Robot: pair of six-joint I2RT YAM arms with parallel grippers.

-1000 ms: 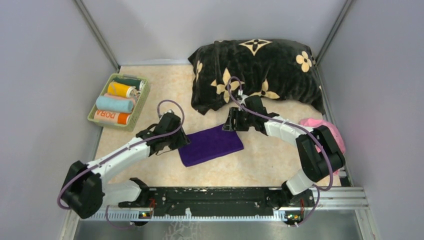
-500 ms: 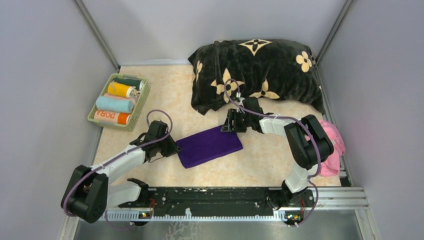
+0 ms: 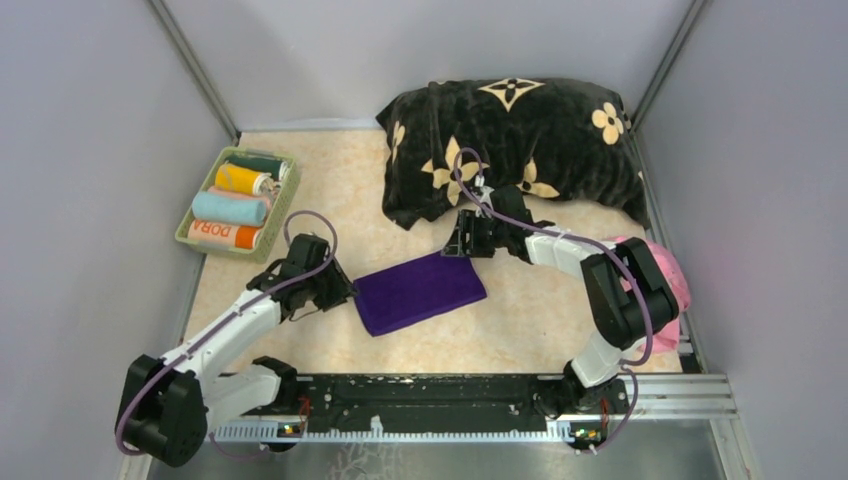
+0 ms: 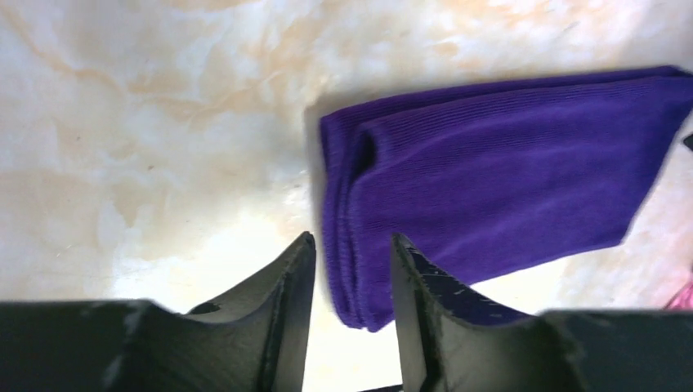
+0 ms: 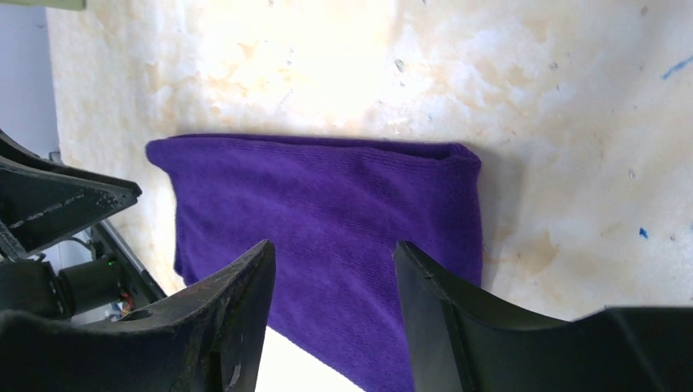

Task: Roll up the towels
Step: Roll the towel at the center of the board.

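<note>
Lying flat near the middle of the table [image 3: 330, 180], the purple towel [image 3: 420, 290] is folded into a thick rectangle, not yet rolled, with its long sides running slightly uphill to the right from where I watch.

I see the left gripper [image 4: 353, 242] poised over the towel's left short end, where the folded layers show as a rounded lip. Its jaws stand partly apart with a clear gap, and the towel's edge shows in that gap. I cannot tell whether either finger actually presses on the cloth; nothing is lifted or pinched. The left arm stretches low and diagonally from its base toward that end, wrist tipped down.

I have the right gripper [image 5: 333, 247] at the towel's far right corner, jaws spread fairly wide above the cloth and holding nothing; the purple surface lies flat between them. The right arm folds at a raised elbow on the right side, and its forearm reaches back leftward to the towel.

A pink towel [image 3: 668, 272] sits bunched by the right wall, partly hidden behind that elbow. At the left, a green basket [image 3: 283, 205] holds several rolled towels [image 3: 230, 208]. The black cushion [image 3: 520, 150] with beige flowers fills the far right corner.
</note>
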